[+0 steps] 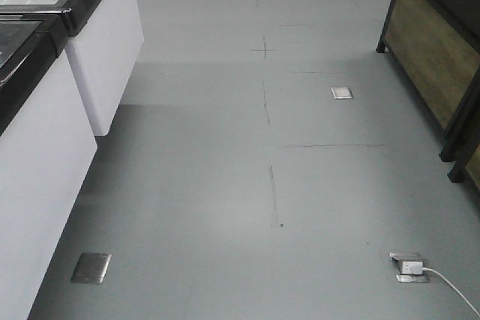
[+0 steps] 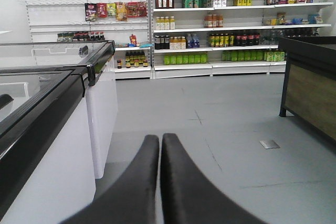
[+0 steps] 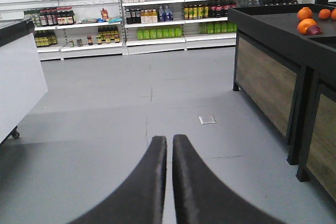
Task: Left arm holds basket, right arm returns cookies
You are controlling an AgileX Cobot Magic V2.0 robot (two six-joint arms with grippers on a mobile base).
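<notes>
My left gripper (image 2: 160,139) is shut and empty, its two black fingers side by side, pointing down a shop aisle over the grey floor. My right gripper (image 3: 169,140) is shut and empty too, with only a thin slit between its fingers, also pointing along the floor. The light blue basket and the navy cookie box show in no view. Neither arm shows in the front view.
White chest freezers with black rims (image 1: 45,58) (image 2: 63,103) line the left. Dark wooden produce stands (image 1: 442,50) (image 3: 283,66) line the right, with oranges (image 3: 306,19) on top. Stocked shelves (image 2: 220,24) (image 3: 157,19) close the far end. A floor socket with a white cable (image 1: 411,267) lies front right.
</notes>
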